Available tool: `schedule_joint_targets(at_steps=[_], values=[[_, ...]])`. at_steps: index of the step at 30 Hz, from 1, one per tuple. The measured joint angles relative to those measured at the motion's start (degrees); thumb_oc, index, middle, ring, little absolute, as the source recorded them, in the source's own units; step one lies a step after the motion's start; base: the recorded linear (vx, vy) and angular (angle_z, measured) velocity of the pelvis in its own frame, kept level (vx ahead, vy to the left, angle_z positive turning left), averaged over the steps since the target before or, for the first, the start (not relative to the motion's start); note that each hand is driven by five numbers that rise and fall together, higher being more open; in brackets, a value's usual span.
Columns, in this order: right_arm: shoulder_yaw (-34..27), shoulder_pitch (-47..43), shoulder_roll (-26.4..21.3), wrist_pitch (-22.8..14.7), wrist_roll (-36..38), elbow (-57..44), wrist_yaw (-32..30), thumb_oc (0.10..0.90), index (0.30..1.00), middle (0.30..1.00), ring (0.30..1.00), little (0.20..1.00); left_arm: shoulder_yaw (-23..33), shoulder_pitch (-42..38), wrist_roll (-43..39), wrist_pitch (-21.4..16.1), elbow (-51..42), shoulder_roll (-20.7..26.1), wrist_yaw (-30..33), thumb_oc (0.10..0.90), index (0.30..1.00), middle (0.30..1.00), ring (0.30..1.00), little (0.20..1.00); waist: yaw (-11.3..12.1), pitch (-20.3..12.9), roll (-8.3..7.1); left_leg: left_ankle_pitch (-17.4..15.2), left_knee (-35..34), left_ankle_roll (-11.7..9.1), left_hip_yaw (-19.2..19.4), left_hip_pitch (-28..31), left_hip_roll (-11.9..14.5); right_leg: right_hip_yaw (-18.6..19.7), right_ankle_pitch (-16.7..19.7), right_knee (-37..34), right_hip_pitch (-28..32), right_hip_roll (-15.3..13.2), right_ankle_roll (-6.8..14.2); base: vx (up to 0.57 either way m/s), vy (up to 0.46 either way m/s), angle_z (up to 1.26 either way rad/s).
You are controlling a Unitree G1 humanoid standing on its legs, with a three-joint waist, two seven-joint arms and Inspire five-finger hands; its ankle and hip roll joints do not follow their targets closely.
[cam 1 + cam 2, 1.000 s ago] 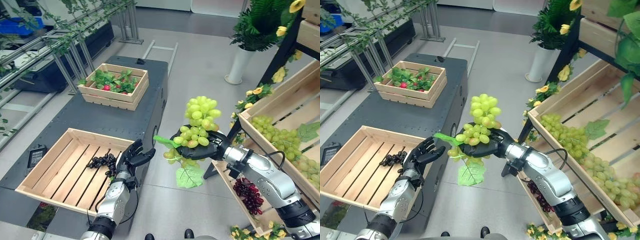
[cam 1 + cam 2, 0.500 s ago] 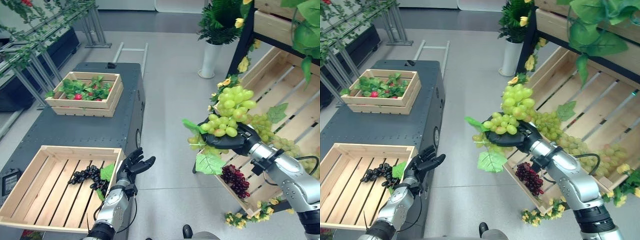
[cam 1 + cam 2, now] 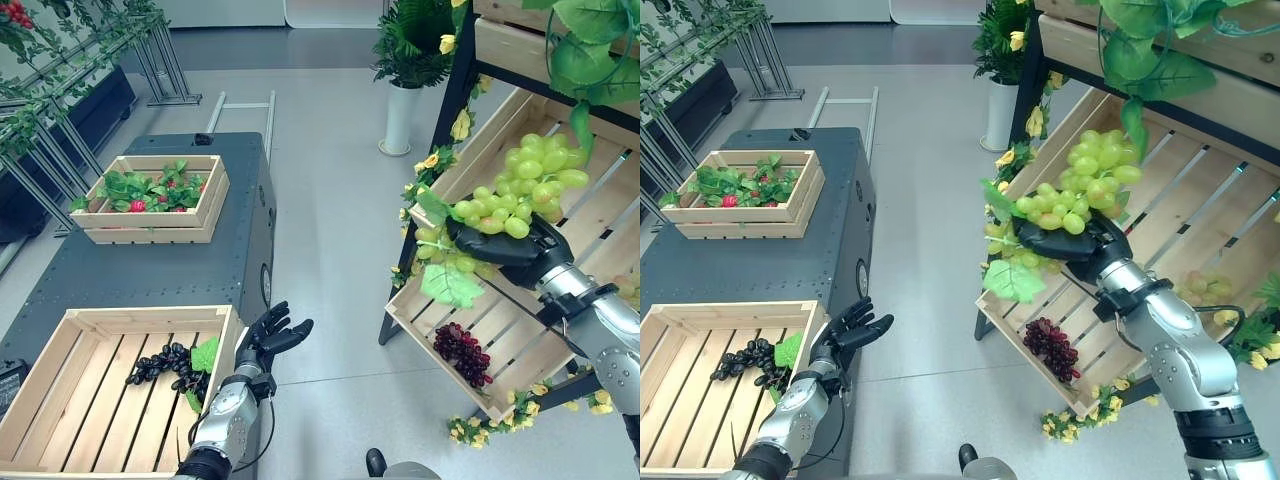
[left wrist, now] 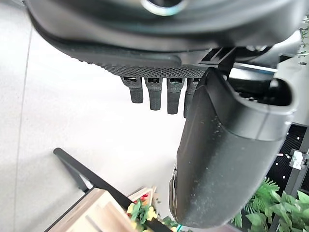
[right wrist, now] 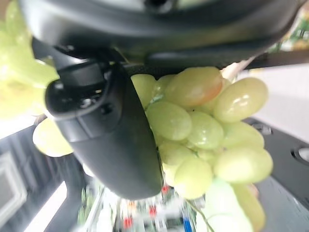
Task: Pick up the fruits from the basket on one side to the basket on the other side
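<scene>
A dark surface (image 3: 150, 265) stands to the robot's left, and a tilted wooden shelf rack (image 3: 500, 345) with slatted bins stands to its right, trimmed with leaves and yellow flowers. On the near end of the surface lies a slatted wooden crate (image 3: 60, 400) holding a bunch of dark grapes (image 3: 160, 365) with a green leaf. At the far end sits a smaller crate (image 3: 150, 195) of greenery and red fruit. In the lower bin of the rack lies a dark red grape bunch (image 3: 462, 350).

The right hand (image 3: 510, 250) is clamped around a bunch of green grapes (image 3: 520, 185), carried in the air in front of the rack. The left hand (image 3: 268, 335) hovers off the near corner of the surface, fingers spread and holding nothing.
</scene>
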Motion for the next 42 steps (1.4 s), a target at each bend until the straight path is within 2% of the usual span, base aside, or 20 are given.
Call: schedule_joint_targets(at_steps=[3,5,8,11,18,21,25,27,29,30,31,32,38,42], values=[[-0.6,-2.1,-0.2,0.3,4.5,5.6,-3.1,0.4,0.3,0.3,0.3,0.3,-1.2,0.1,0.0,0.0,0.2,0.1,-0.1,0.8,0.9,0.9,0.9,0.9,0.1,0.0,-0.05,0.0,0.0,0.0,0.0,-0.1,0.0,0.0,0.0,0.0,0.0,0.0,0.0,0.0,0.0,0.0],[-0.6,-4.6,-1.3,1.9,8.9,11.2,-4.8,0.4,0.3,0.3,0.3,0.3,-2.1,0.0,-0.2,0.0,0.3,0.1,-0.2,0.8,0.9,0.9,0.9,0.9,0.1,0.0,-0.08,0.0,0.0,0.0,0.0,-0.1,0.0,0.0,0.0,0.0,0.0,0.0,0.0,0.0,0.015,0.0],[-0.6,-7.6,-2.6,3.9,11.9,17.4,-7.4,0.4,0.3,0.3,0.3,0.3,-2.9,0.1,-0.5,0.0,0.8,0.1,-0.5,0.8,0.9,0.9,0.9,0.9,0.4,0.0,-0.08,0.0,0.0,0.0,-0.1,-0.1,0.0,-0.2,0.0,0.0,0.0,-0.1,0.0,0.0,0.011,0.01],[-0.4,-13.0,-4.3,6.3,14.7,27.9,-10.1,0.4,0.3,0.3,0.3,0.3,-4.3,0.0,-0.6,0.0,1.2,0.2,-0.6,0.8,0.9,0.9,0.9,0.9,1.1,0.0,-0.08,0.0,0.0,0.1,-0.4,-0.2,-0.1,-0.3,0.0,0.0,0.0,-0.1,0.0,0.0,0.021,0.04],[-0.4,-19.6,-4.8,7.0,20.7,38.5,-16.0,0.4,0.3,0.3,0.3,0.3,-4.4,0.0,-2.8,0.0,1.3,0.3,-0.7,0.8,0.9,0.9,0.9,0.9,2.3,0.0,-0.06,-0.1,0.0,0.1,-1.1,-0.2,-0.2,-0.6,0.0,0.0,0.2,-0.2,0.0,0.01,0.016,0.03],[-0.4,-21.1,-5.1,7.0,22.3,41.3,-19.7,0.4,0.3,0.3,0.3,0.3,-4.5,0.0,-2.9,0.0,1.3,0.3,-0.7,0.8,0.9,0.9,0.9,0.9,3.4,0.0,0.01,-0.1,0.0,0.1,-2.6,-0.2,-0.3,-0.7,0.0,0.0,0.4,-0.3,0.0,0.0,0.003,0.01],[0.1,-21.7,-5.1,7.0,22.9,43.0,-21.8,0.4,0.3,0.3,0.3,0.3,-4.5,0.0,-3.4,0.0,1.3,0.3,-0.7,0.8,0.9,0.9,0.9,0.9,3.7,0.0,0.43,0.0,0.0,0.2,-3.5,-0.2,-0.5,-1.7,0.0,0.0,0.7,-0.5,0.0,-0.01,0.004,0.1],[1.1,-21.7,-5.1,7.0,22.1,43.0,-21.7,0.4,0.3,0.3,0.3,0.3,-4.5,0.0,-3.9,0.0,1.3,0.4,-0.5,0.8,0.9,0.9,0.9,0.9,3.8,0.0,0.59,0.0,0.0,0.2,-3.5,-0.2,-0.5,-1.7,0.0,0.0,0.7,-0.5,0.0,0.0,0.0,0.02],[2.2,-22.0,-5.1,7.4,17.9,43.0,-21.4,0.4,0.3,0.3,0.3,0.3,-4.5,0.0,-4.0,0.0,1.3,0.3,-0.3,0.8,0.9,0.9,0.9,0.9,3.7,0.0,0.64,0.0,0.0,0.2,-3.6,-0.2,-0.5,-1.7,0.0,0.0,0.7,-0.5,0.0,0.0,0.0,0.0],[2.7,-22.3,-5.3,8.1,15.7,43.0,-20.6,0.522,0.484,0.484,0.484,0.484,-4.6,0.0,-4.0,0.0,1.3,0.3,-0.3,0.8,0.9,0.9,0.9,0.9,3.5,0.0,0.65,0.0,0.0,0.2,-3.5,-0.2,-0.5,-1.7,0.0,0.0,0.7,-0.5,0.0,0.0,0.0,0.0],[3.9,-22.6,-5.8,8.5,13.9,43.0,-19.7,0.729,0.794,0.794,0.794,0.794,-4.7,0.0,-4.0,0.0,1.3,0.3,-0.2,0.8,0.9,0.9,0.9,0.9,3.4,0.0,0.67,0.0,0.0,0.2,-3.5,-0.2,-0.5,-1.7,0.0,0.0,0.7,-0.5,0.0,0.0,0.0,0.0],[5.7,-22.9,-6.9,9.7,10.3,43.0,-17.0,0.8,0.9,0.9,0.9,0.9,-4.9,-0.1,-4.0,0.0,1.3,0.3,-0.2,0.8,0.9,0.9,0.9,0.9,3.3,0.1,0.68,0.0,0.0,0.2,-3.5,-0.2,-0.5,-1.7,0.0,0.0,0.6,-0.5,0.0,0.0,0.0,0.0],[10.2,-25.7,-9.2,11.9,-0.2,42.4,-8.2,0.8,0.9,0.9,0.9,0.9,-5.5,-0.1,-3.9,0.0,1.3,0.3,0.3,0.8,0.9,0.9,0.9,0.9,3.1,0.1,0.67,-0.1,0.0,0.2,-2.7,-0.3,-0.7,-1.0,0.0,0.0,0.2,-0.5,0.1,-0.01,0.017,-0.07],[10.3,-25.8,-9.6,12.4,-0.3,41.0,-7.4,0.8,0.9,0.9,0.9,0.9,-5.5,-0.1,-4.5,0.0,1.5,0.3,0.3,0.8,0.9,0.9,0.9,0.9,2.3,0.1,0.59,-0.2,0.0,0.4,-2.1,-0.3,-0.8,-0.1,0.2,0.0,-0.1,-0.5,0.2,-0.01,0.022,-0.07]])
